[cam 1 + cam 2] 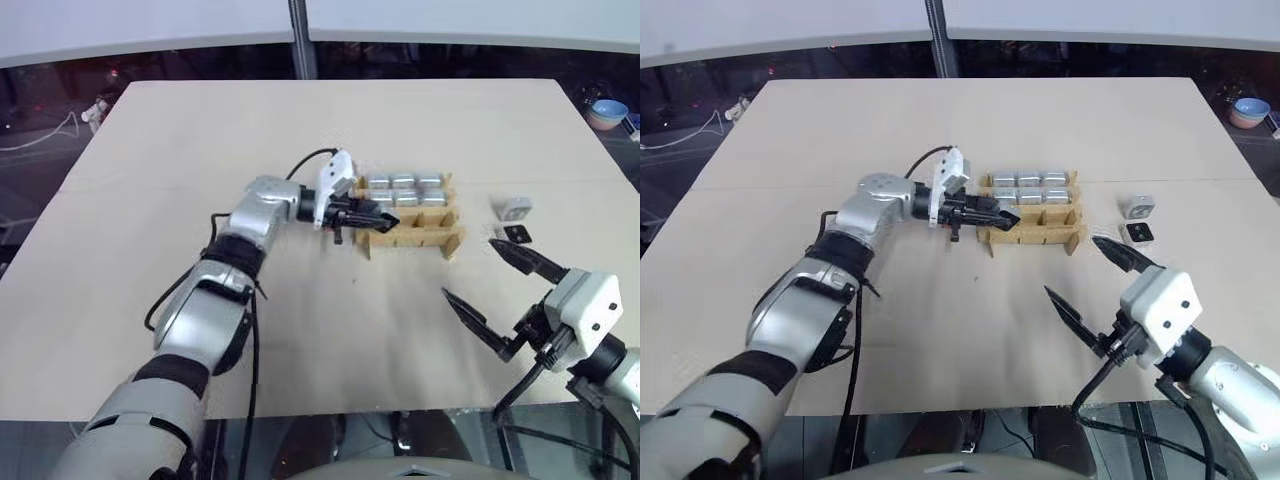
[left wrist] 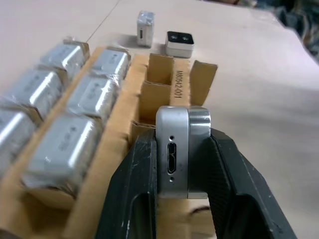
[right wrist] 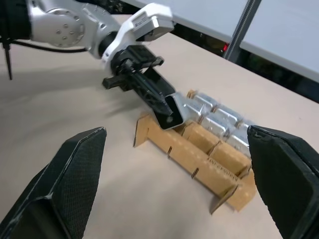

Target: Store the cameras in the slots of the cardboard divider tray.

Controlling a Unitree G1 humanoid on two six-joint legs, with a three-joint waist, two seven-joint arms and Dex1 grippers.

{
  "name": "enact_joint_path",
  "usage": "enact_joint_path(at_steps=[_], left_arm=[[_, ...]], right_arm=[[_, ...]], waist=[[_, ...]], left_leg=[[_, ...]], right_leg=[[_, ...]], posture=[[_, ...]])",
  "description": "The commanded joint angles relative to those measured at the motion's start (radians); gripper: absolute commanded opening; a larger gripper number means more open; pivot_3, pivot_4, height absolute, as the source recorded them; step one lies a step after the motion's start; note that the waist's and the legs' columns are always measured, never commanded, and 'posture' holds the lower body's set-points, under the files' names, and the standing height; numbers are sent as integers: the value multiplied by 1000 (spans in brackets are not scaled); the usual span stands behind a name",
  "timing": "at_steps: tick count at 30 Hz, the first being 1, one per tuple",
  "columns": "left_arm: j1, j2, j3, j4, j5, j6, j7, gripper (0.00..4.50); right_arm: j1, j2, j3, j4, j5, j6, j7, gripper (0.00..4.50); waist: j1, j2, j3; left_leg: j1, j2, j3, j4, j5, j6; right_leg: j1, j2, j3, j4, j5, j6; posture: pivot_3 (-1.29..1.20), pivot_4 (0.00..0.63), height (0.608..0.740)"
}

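The cardboard divider tray (image 1: 452, 243) lies mid-table. Several silver cameras (image 1: 404, 183) fill its far and middle rows, while the near row's slots stand bare. My left gripper (image 1: 386, 218) is shut on one more camera (image 2: 182, 149), gripped by its sides with the port end facing the wrist, at the tray's left end over the near row. Two loose cameras sit right of the tray, one upright (image 1: 512, 208), one lens face up (image 1: 514, 233). My right gripper (image 1: 468, 267) hangs open and empty, nearer than the tray and to its right.
A blue bowl (image 1: 607, 112) sits off the table at the far right. A metal post (image 1: 300, 40) rises behind the table's far edge. Bare tabletop (image 1: 200, 140) stretches to the left of and in front of the tray.
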State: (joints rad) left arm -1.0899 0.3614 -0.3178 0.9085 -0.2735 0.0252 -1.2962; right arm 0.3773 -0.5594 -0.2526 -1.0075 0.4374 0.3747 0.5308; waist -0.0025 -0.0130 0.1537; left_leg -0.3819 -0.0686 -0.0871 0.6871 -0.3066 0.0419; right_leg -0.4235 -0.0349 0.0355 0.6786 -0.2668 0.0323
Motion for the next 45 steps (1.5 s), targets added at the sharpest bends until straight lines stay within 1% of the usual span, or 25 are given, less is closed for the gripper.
enact_joint_path(at_steps=[1,4,8,15,21,27,32,40,45], left_arm=[[-64,13,62,69,35,-61,-27,721],[-89,20,74,113,75,-83,-47,721],[-117,14,57,150,148,-101,-62,721],[-155,-10,42,187,250,-123,-54,721],[-194,-29,29,228,327,-119,-45,721],[-229,-44,24,261,386,-122,-43,721],[-244,-43,23,273,412,-119,-74,721],[-272,-51,12,297,458,-110,-102,721],[-297,-53,-9,311,496,-106,-115,721]], right_arm=[[33,-1,-8,-40,-10,-53,-30,4500],[58,0,3,-40,-22,-73,-41,4500],[72,0,12,-40,-30,-84,-50,4500],[87,-8,-11,-40,-20,-89,-46,4500],[128,-29,-29,-40,-29,-94,-34,4500],[128,-36,-51,-40,45,-74,-38,4500],[99,-23,-64,-35,120,-47,-52,4500],[46,-33,-106,-18,239,-15,-51,4500],[37,-42,-115,-1,244,-14,-41,4500]], waist=[[-3,0,0],[-9,0,0],[-9,0,0],[-8,0,0],[-8,-1,0],[-9,-1,-1],[-9,-1,-1],[-10,-2,-1],[-11,-2,-1]], left_leg=[[0,0,0,0,0,0],[0,0,0,0,0,0],[0,0,0,0,0,0],[0,0,0,1,0,0],[0,0,0,1,0,0],[1,0,0,2,0,0],[1,0,0,2,0,0],[2,0,0,2,0,0],[1,0,0,2,0,0]], right_leg=[[0,0,0,0,0,0],[0,0,0,0,0,0],[0,0,0,1,0,0],[0,0,-3,1,0,0],[1,0,-4,1,0,0],[1,0,-5,2,0,0],[2,0,-5,2,0,0],[2,0,-5,2,0,0],[2,0,-5,2,0,0]], posture=[[0,150,740],[0,150,740],[0,150,740],[0,150,740],[0,150,740],[0,150,740],[0,150,740],[0,150,740],[0,150,740]])
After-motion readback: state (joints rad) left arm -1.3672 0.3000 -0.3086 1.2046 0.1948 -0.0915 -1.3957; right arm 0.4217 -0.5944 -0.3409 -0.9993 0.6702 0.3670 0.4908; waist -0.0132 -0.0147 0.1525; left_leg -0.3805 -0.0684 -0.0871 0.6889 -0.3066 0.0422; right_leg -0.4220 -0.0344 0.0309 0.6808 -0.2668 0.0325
